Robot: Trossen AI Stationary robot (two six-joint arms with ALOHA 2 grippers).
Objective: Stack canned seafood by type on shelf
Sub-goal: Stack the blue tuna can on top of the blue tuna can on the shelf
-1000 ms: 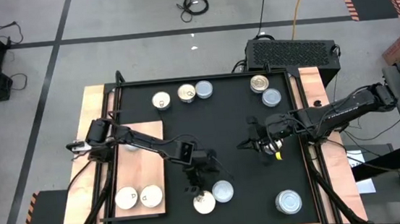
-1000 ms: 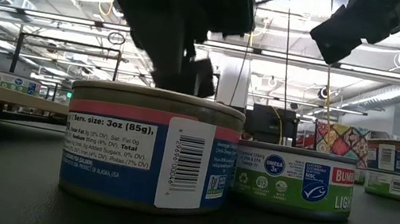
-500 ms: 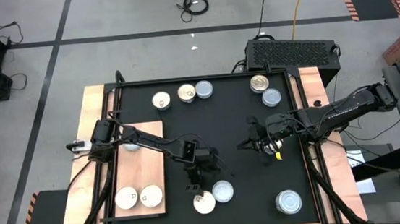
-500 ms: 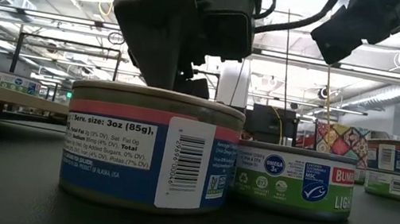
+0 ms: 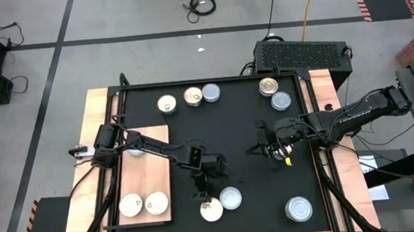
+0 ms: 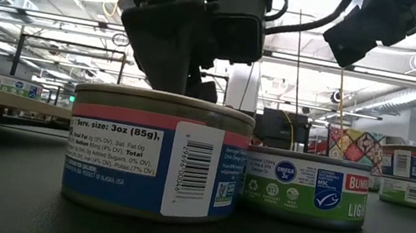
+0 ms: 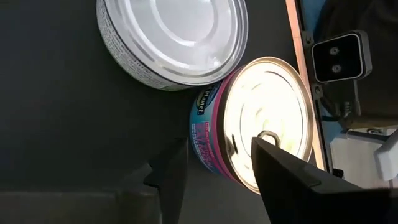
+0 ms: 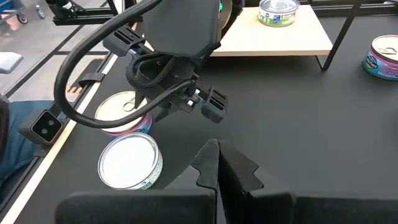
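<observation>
Overhead, the left gripper (image 5: 208,193) hangs over a cream-topped tin (image 5: 211,209) near the front edge of the black mat (image 5: 231,129) that covers the desk, with a silver-topped tin (image 5: 231,198) touching that tin on its right. On the wooden shelf (image 5: 146,147) at the left, two cream-topped tins (image 5: 141,205) sit side by side at its front end. Along the back of the mat lie three tins (image 5: 188,98) in a loose row and a further pair (image 5: 274,93) toward the right, while one larger silver tin (image 5: 299,209) rests at the front right corner. The right gripper (image 5: 259,147) is poised mid-mat, well apart from any tin. From desk height, the left gripper (image 6: 184,79) looms just above the blue-and-pink labelled tin (image 6: 156,154), which stands upright with a green-labelled tin (image 6: 305,188) close behind it to the right. Through the left wrist camera, its two fingers (image 7: 168,171) are spread, straddling the rim of the pink-and-blue tin (image 7: 258,121) without pressing it, so they are released, and the silver-topped tin (image 7: 174,37) is touching beside it. Through the right wrist camera, that arm's fingers (image 8: 217,165) are clenched together on nothing, pointing over the bare mat toward the left arm and the two tins under it.
</observation>
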